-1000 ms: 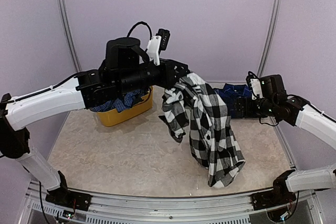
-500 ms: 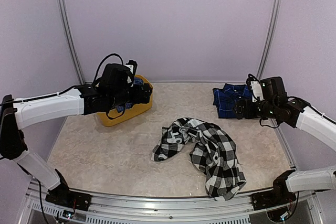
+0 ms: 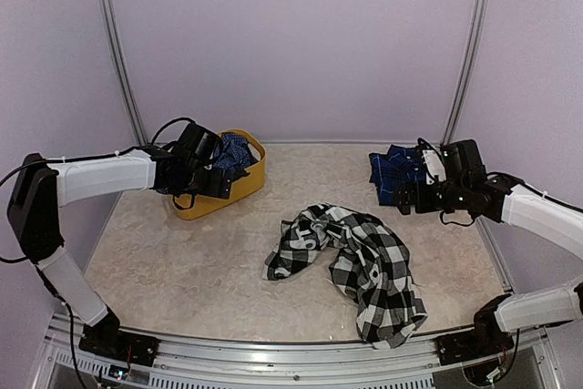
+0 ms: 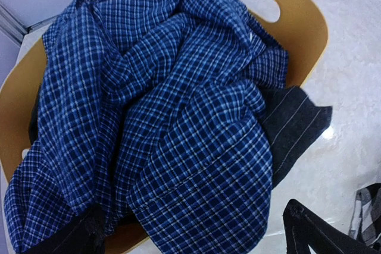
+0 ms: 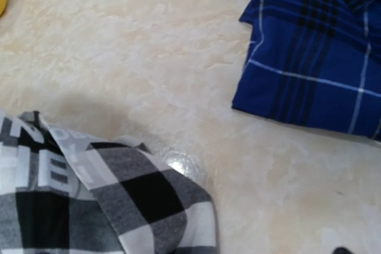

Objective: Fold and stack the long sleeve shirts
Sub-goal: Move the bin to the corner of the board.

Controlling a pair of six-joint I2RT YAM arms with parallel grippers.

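Check shirt (image 3: pixel 360 261): crumpled heap on the table (image 3: pixel 182 271), right of the yellow basket (image 3: pixel 232 199) and nearer the arm bases, well apart from it, held by nothing.
Left gripper (image 3: pixel 217 181): poised over the basket's open top, fingers spread wide, empty.
Under it: blue checked shirt (image 4: pixel 178 117) bunched up and filling the basket, a dark pinstriped cloth (image 4: pixel 294 123) poking out at one side.
Right gripper (image 3: pixel 407 196): far right of the basket, spread wide, nothing between the fingers, just beside a folded blue shirt (image 3: pixel 393 173).
Direction: heap lying between the two grippers, on the arm-base side of both.
Long axis: slanted, from a bunched end with white lettering on the basket's side down to a looser end further right and closest to the bases.
Nearer arm: probably the right; the left must first leave the basket.
Surface: pale marbled top, smooth, a little glossy; cloth likely to slide when dragged.
Room: plain lilac walls (image 3: pixel 291 43) behind and beside the basket, metal posts at the back corners.
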